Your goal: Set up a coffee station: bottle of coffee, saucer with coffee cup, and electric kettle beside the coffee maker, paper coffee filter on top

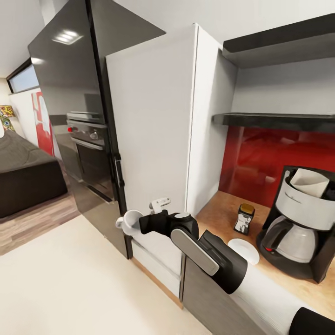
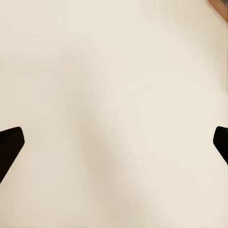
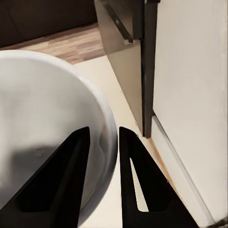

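Coffee maker [image 1: 304,223] cut by right edge; coffee cup [image 3: 42,137] cropped in right wrist view.

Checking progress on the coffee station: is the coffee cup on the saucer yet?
No. The coffee cup is held in the right gripper beside the cabinets, while the saucer lies bare on the countertop.

My right gripper [image 1: 136,222] reaches out toward ten o'clock, past the counter's end and over the floor [image 1: 70,284], with the coffee cup [image 1: 128,222] pinched at its rim between my fingers [image 3: 71,175], one inside, one outside. On the kitchen countertop [image 1: 218,218] at two o'clock, the coffee maker [image 1: 302,223] stands farthest right, a paper filter [image 1: 309,181] in its top. The saucer [image 1: 244,251] lies just left of it, the bottle of coffee [image 1: 244,218] behind the saucer. Two shelves [image 1: 274,120] hang above. The oven [image 1: 88,139] sits at eleven o'clock. My left gripper [image 2: 114,142] hangs spread wide over floor.
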{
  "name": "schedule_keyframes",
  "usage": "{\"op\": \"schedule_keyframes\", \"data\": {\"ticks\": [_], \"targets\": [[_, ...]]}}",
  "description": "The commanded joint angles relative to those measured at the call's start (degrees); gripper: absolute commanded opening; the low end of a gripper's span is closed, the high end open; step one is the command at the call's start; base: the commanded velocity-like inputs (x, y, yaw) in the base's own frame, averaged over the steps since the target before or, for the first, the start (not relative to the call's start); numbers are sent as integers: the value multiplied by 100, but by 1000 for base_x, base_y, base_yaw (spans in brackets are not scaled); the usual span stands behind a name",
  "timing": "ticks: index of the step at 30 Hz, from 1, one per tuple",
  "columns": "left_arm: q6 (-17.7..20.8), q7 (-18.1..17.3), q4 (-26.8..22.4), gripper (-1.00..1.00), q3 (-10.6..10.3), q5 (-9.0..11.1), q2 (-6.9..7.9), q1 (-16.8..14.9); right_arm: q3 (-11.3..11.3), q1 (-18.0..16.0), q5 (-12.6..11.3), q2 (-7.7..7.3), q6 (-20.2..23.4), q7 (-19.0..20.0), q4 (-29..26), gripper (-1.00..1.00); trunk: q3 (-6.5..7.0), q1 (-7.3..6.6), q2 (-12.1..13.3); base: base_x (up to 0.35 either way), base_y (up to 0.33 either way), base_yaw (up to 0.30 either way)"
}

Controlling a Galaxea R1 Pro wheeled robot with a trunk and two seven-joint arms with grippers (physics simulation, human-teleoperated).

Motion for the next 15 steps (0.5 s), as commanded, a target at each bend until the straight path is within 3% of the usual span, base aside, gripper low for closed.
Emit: {"op": "schedule_keyframes", "data": {"ticks": [1, 15], "targets": [[-24, 42, 8, 100, 16, -60, 1, -5, 5, -9, -65, 1, -2, -45, -3, -100, -13, 3, -13, 0, 0, -264], [-24, 42, 8, 100, 24, -60, 13, -5, 4, -9, -66, -9, -2, -45, -11, -100, -13, 3, -13, 0, 0, -264]]}}
